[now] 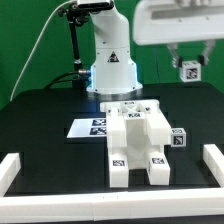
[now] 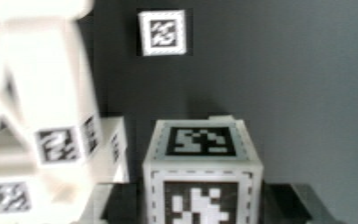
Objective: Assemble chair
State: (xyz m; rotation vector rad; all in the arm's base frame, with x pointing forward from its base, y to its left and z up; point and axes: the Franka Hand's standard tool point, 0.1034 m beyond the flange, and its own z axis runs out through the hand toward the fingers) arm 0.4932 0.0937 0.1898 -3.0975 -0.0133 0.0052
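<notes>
Currently mid-assembly, in a carry phase by my read. The desk (image 1: 40, 110) holds the part-built chair (image 1: 138, 146) centre-near, in front of the arm base (image 1: 110, 70). The marker board (image 1: 92, 127) lies flat just off the chair's far-left corner. A small side block (image 1: 179, 138) stands on the desk to the chair's right, with a gap between them.

The cube (image 1: 188, 70) is up in the air, right of the chair and well above the desk, with its tag facing the exterior camera. In the wrist view the cube (image 2: 202, 165) is centred and the chair (image 2: 34, 110) is off to one side, so it's not over a mating spot yet.

Next move, as I judge it: carry the cube across to the chair, square its faces to the joint (which one, I can't tell), then descend slowly. A tilted cube could jam or shove the chair.

The end effector (image 1: 187, 64) is closed on the cube, fingers set to cube width and touching nothing else. The pads are barely resolvable.
</notes>
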